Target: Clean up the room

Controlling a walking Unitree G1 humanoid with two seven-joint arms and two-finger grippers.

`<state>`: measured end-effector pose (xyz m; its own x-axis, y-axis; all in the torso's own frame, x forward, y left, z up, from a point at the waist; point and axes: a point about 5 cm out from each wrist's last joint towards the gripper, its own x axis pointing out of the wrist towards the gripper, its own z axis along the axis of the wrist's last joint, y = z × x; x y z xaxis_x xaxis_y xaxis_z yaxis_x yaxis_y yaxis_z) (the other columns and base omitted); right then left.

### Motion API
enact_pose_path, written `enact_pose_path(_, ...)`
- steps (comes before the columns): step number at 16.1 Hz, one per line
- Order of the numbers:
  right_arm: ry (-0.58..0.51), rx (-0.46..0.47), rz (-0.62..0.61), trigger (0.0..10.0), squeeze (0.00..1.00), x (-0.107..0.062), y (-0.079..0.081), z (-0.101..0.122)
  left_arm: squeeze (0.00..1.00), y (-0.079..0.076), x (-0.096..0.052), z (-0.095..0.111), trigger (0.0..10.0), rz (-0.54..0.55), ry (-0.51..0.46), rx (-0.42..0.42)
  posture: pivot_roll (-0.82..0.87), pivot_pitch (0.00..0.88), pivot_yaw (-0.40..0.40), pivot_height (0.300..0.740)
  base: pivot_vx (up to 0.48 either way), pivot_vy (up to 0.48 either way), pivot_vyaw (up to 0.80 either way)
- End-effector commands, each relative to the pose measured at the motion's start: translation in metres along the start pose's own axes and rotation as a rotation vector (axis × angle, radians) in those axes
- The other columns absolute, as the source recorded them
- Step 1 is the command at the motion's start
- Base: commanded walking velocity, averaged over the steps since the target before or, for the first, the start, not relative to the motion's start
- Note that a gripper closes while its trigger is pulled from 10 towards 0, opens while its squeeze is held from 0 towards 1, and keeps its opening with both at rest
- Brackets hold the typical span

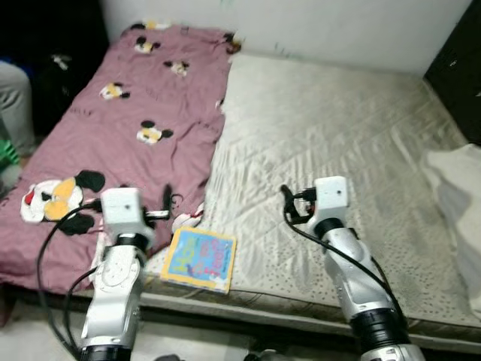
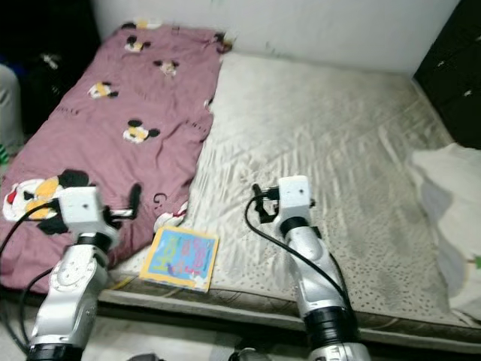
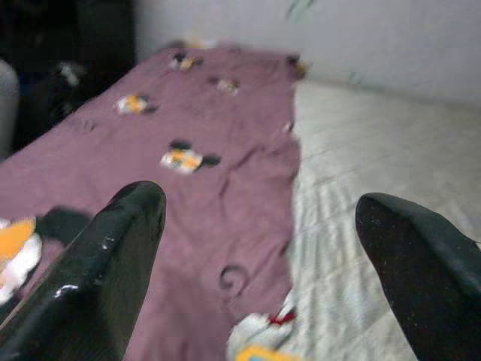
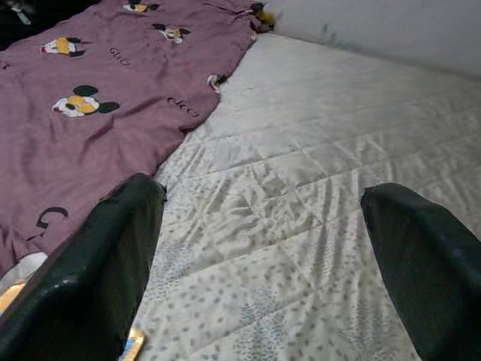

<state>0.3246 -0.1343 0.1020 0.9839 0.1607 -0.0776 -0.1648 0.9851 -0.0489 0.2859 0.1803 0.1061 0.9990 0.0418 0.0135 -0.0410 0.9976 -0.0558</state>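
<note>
The bed (image 1: 338,128) carries a maroon cartoon-print blanket (image 1: 128,128) on its left half and a colourful book (image 1: 200,258) at the near edge. The left gripper (image 3: 259,226) is raised over the blanket, the right gripper (image 4: 263,226) over bare mattress, each with fingers spread wide, holding nothing.

Head eyes look down at bed (image 1: 338,128); wrist cameras skim it low.

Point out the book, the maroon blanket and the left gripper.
book (image 1: 200,259), left eye view, cover's middle
maroon blanket (image 1: 143,98), left eye view, bare cloth
left gripper (image 3: 259,226), left wrist view, midway between fingertips
</note>
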Motion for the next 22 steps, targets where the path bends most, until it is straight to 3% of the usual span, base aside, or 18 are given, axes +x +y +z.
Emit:
enact_pose_path(1, 0.001, -0.006, -0.021, 10.0, 0.0, -0.001, -0.009, 0.001, 0.0, -0.006, 0.001, 0.001, 10.0, -0.117, 0.0, -0.08, -0.03, 0.137, -0.072, 0.74, 0.0, 0.0, -0.8)
enact_pose_path(5, -0.002, 0.001, -0.049, 10.0, 0.0, -0.001, -0.013, 0.0, 0.0, -0.007, -0.001, 0.001, 10.0, -0.109, -0.008, -0.047, -0.03, 0.123, -0.051, 0.74, 0.0, 0.0, -0.8)
enact_pose_path(8, 0.0, 0.018, -0.082, 10.0, 0.0, -0.005, -0.016, -0.003, 0.0, -0.012, -0.005, 0.0, 10.0, -0.123, 0.002, -0.109, -0.03, 0.118, -0.035, 0.74, 0.0, 0.0, 0.0)
enact_pose_path(10, 0.014, 0.014, -0.08, 10.0, 0.0, -0.009, -0.016, -0.008, 0.0, -0.015, -0.006, -0.001, 10.0, -0.13, -0.008, -0.096, -0.03, 0.117, -0.033, 0.74, 0.0, 0.0, 0.0)
enact_pose_path(16, 0.034, 0.015, -0.083, 10.0, 0.0, -0.013, -0.017, -0.012, 0.0, -0.021, -0.011, -0.004, 10.0, -0.162, 0.012, -0.174, -0.03, 0.124, -0.035, 0.74, 0.0, 0.457, -0.17)
enact_pose_path(22, 0.055, 0.029, -0.096, 10.0, 0.0, -0.016, -0.018, -0.016, 0.0, -0.022, -0.01, -0.002, 10.0, -0.136, -0.003, -0.158, -0.04, 0.132, -0.04, 0.74, 0.0, 0.48, 0.0)
